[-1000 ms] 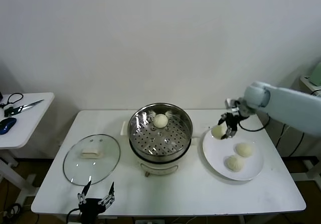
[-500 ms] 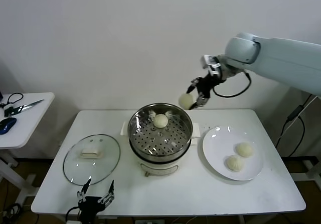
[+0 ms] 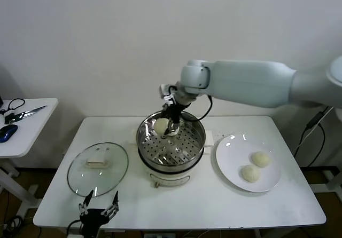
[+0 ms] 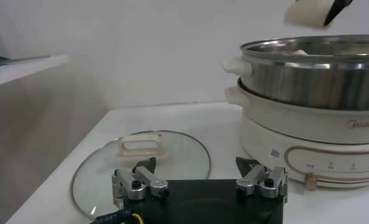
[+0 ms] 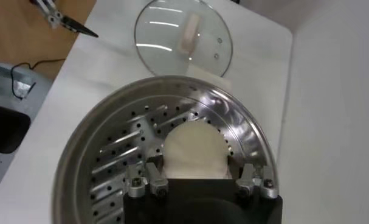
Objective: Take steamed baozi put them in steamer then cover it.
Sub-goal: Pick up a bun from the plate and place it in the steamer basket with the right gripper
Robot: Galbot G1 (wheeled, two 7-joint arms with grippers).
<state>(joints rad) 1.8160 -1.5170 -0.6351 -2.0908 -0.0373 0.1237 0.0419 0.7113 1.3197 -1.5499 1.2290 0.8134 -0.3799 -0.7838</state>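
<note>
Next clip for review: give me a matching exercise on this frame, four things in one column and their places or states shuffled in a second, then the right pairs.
Things:
1. glass lid
2. held baozi
3. white plate
4. left gripper

Places or states:
A. carries two baozi, on the steamer's right
B. lies flat on the table, on the steamer's left
C. open and empty at the table's near edge
D. in the right gripper over the steamer basket

Pairs: 1-B, 2-D, 3-A, 4-C
</note>
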